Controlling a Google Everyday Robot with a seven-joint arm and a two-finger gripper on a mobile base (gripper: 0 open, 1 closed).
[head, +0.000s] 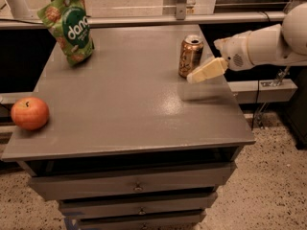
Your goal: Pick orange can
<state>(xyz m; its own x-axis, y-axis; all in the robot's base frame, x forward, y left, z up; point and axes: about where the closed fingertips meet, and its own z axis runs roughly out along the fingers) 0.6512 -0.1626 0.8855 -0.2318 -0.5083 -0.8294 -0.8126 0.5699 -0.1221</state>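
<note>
From where I stand, the robot's arm [261, 44] comes in from 3 o'clock and is cut off by the right edge, so only its pale forearm and the gripper [206, 70] show. The gripper hangs over the desk [134, 104] near its right edge, and its cream tip covers the lower right side of the orange can [191, 54]. I cannot tell whether it touches the can, but the jaws are open.

The can stands upright at about 2 o'clock on the desk top, its silver rim in plain sight.

Below the top are three drawers [137, 187], all pushed in, so what they hold is hidden. The lowest is cut by the bottom edge.

On the desk I count one can, one green snack bag [68, 27] leaning at 11 o'clock, and one apple [29, 113] at 8 o'clock near the left edge, well apart from the can.
</note>
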